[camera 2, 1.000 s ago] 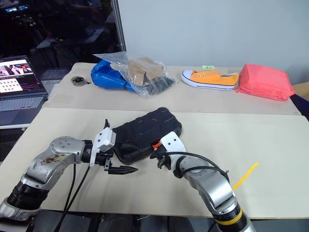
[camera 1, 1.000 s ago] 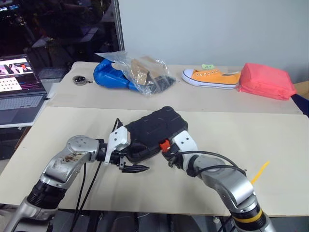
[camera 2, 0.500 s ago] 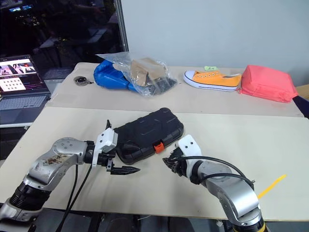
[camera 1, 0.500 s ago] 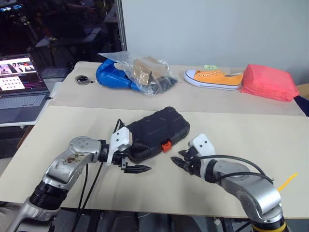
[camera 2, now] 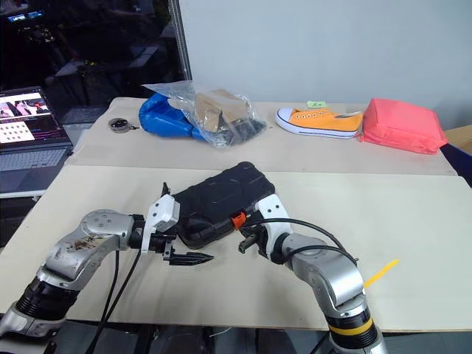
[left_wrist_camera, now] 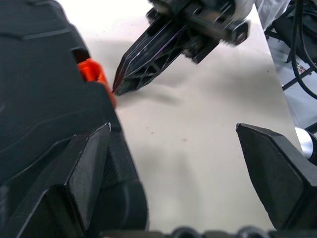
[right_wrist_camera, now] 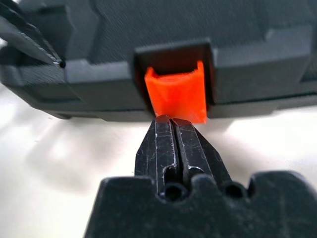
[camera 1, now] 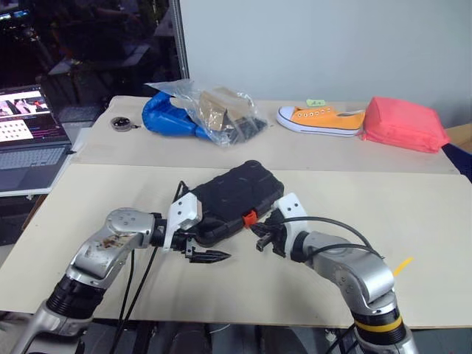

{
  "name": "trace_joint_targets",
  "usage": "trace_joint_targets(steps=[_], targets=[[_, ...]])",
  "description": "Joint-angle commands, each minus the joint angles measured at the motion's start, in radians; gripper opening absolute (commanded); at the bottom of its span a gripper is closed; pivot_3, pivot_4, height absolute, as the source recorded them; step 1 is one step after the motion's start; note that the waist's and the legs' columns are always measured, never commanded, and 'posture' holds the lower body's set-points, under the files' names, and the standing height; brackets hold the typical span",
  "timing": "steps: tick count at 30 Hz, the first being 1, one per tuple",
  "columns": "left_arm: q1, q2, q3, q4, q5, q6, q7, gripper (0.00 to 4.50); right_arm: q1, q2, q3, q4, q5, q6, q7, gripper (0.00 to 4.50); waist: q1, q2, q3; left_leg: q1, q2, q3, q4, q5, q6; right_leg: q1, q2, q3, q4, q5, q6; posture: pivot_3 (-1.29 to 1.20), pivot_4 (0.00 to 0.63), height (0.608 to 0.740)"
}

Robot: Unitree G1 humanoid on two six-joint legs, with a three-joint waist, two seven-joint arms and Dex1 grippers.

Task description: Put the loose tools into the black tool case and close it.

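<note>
With its two fingers pressed together, the right gripper (right_wrist_camera: 171,121) is meeting the small orange latch (right_wrist_camera: 177,93) on the near long edge of the closed rectangular black plastic tool case (camera 1: 234,199), while the spread left gripper (camera 1: 199,256) is flanking the case's near-left corner.

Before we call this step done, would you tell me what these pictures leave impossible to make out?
- Inside of the black tool case: hidden by its shut lid, so whether the tools are in it can't be told.
- Orange latch: in the right wrist view the shut right gripper covers its lower edge, so whether it has caught is unclear.
- Clear plastic bag: its contents are too small to identify in the head views.
</note>
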Motion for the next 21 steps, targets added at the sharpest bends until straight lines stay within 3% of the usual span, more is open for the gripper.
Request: trace_joint_targets(steps=[1,6,13,21], targets=[[0.027,-0.001,-0.038,0.014,0.022,0.015,-0.004,4.36,-0.022,0.013,0.001,-0.022,-0.006,-0.054,-0.004,0.08,-0.001,0.0,0.0,0.0,0.0,0.0,0.0,0.0,0.0,0.0,0.0,0.0,0.0,0.0,0.0,0.0,0.15,0.74],[0.04,-0.006,-0.038,0.015,0.026,0.008,0.002,4.36,0.037,-0.01,-0.046,-0.108,0.058,-0.067,0.058,0.08,0.001,0.0,0.0,0.0,0.001,0.0,-0.001,0.0,0.0,0.0,0.001,0.0,0.0,0.0,0.0,0.0,0.15,0.74],[0.049,-0.01,-0.038,0.016,0.027,0.004,0.006,4.36,0.069,0.045,-0.119,-0.111,0.108,-0.228,0.089,0.08,0.004,0.0,0.0,-0.001,0.0,0.0,-0.002,0.0,0.0,-0.001,-0.001,0.0,-0.001,-0.002,0.001,0.0,0.15,0.74],[0.052,-0.003,-0.032,0.001,0.022,0.016,0.013,4.36,0.101,0.012,0.003,0.057,-0.037,-0.362,0.077,0.08,0.004,0.0,0.0,-0.001,0.0,0.001,-0.002,0.0,0.0,-0.001,-0.001,0.0,-0.001,-0.002,0.001,0.0,0.15,0.74]])
